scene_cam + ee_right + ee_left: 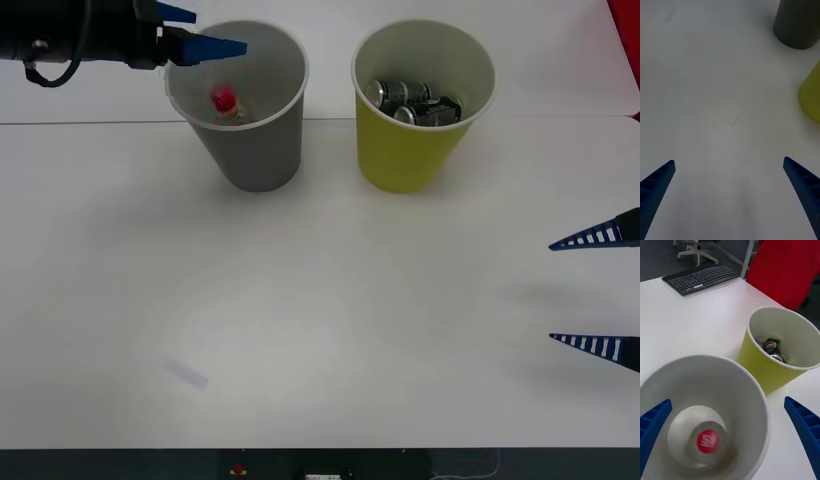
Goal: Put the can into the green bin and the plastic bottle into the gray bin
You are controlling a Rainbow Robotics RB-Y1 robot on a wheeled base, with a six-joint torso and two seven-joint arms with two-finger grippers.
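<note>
The left gripper (205, 30) hovers over the gray bin (250, 150), jaws spread and empty. The plastic bottle (708, 440) stands inside that bin. The right gripper (600, 292) waits low over the bench (320, 330), jaws spread.

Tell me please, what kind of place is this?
Probably an office or lab: a white table, a black keyboard on it, and an office chair's base on the floor beyond, with the gray bin and the green bin.
</note>
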